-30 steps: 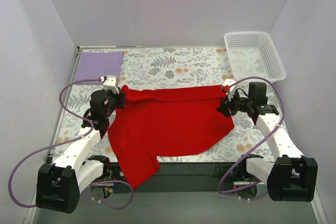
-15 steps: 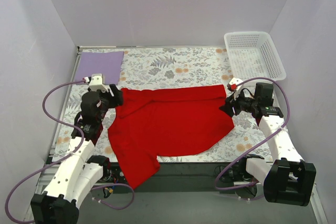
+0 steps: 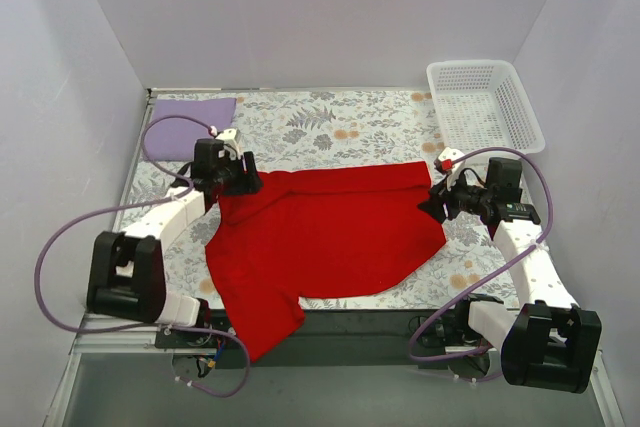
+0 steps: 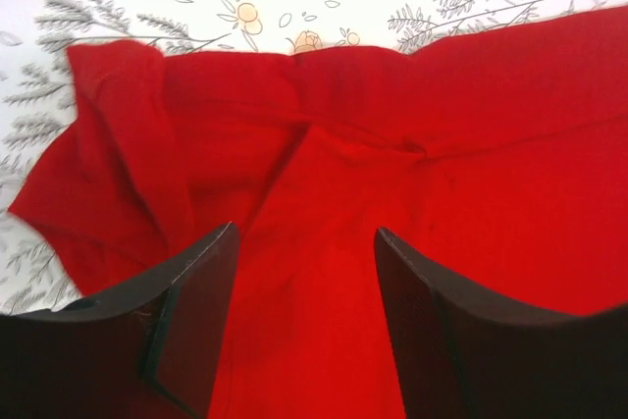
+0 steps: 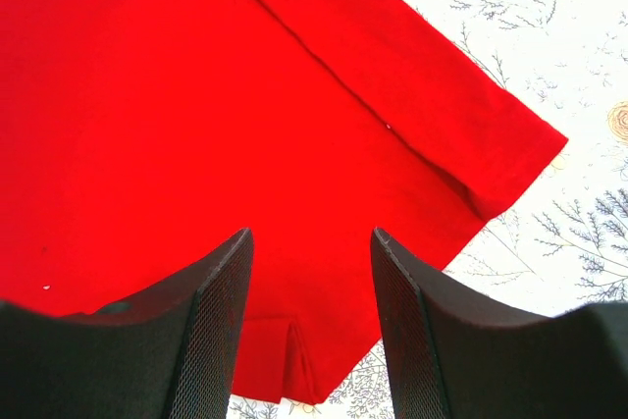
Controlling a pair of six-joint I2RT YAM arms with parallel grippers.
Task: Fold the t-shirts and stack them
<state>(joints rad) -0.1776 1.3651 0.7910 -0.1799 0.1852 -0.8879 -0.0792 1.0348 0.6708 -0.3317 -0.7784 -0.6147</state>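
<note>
– Red shirt (image 3: pixel 320 237): where do you have it?
– You have it spread across the middle of the surface (image 3: pixel 330 122), its near left part hanging over the front edge. The far left corner is bunched and creased.
– And your end effectors?
– Your left end effector (image 4: pixel 304 233) hovers over that bunched corner, jaws apart, only red cloth showing between them. Your right end effector (image 5: pixel 309 233) sits at the shirt's right edge, jaws apart too, gripping nothing.
– What lies around you?
– The lavender shirt (image 3: pixel 190 110) lies flat in the far left corner, just behind your left arm. That arm's purple cable (image 3: pixel 165 127) loops over the surface right beside it. The white basket (image 3: pixel 485 105) stands in the far right corner, close to the red shirt.
</note>
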